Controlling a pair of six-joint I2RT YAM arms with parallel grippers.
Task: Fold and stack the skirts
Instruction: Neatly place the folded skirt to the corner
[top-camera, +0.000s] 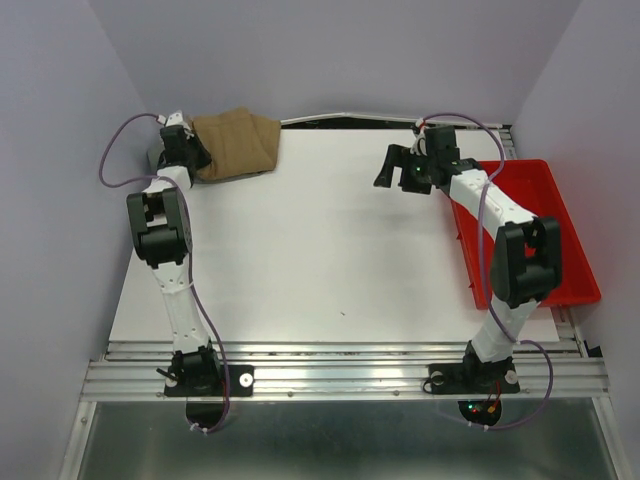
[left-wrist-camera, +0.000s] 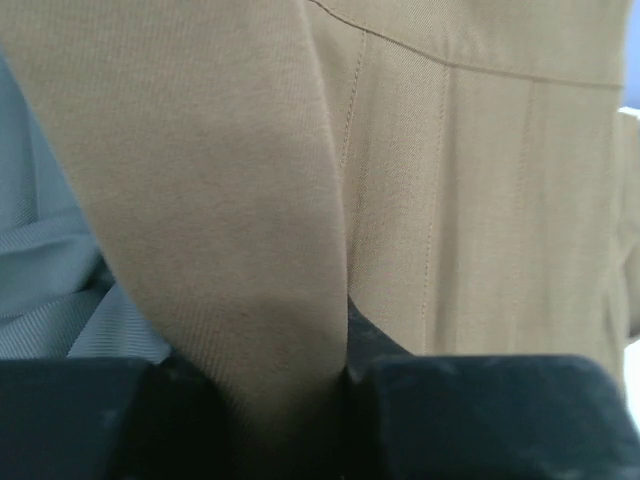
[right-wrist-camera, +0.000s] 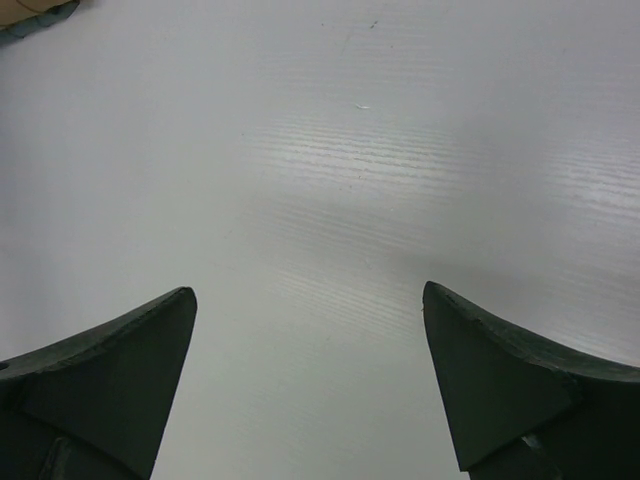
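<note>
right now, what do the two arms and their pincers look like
Left arm and right arm: white links, chunky black joints, black bases. A purple cable loops along each. Left pincer has blocky black fingers; right pincer has dark tapered wedges.

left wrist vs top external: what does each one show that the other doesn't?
Left wrist only: a fold of the tan skirt pinched in the left gripper, the skirt's stitched seams, and grey cloth beside it.
Top external only: the red tray on the right, the right gripper open above the table, and the skirt's spot at the far left corner.
Both: the tan skirt with the left gripper on it.
</note>
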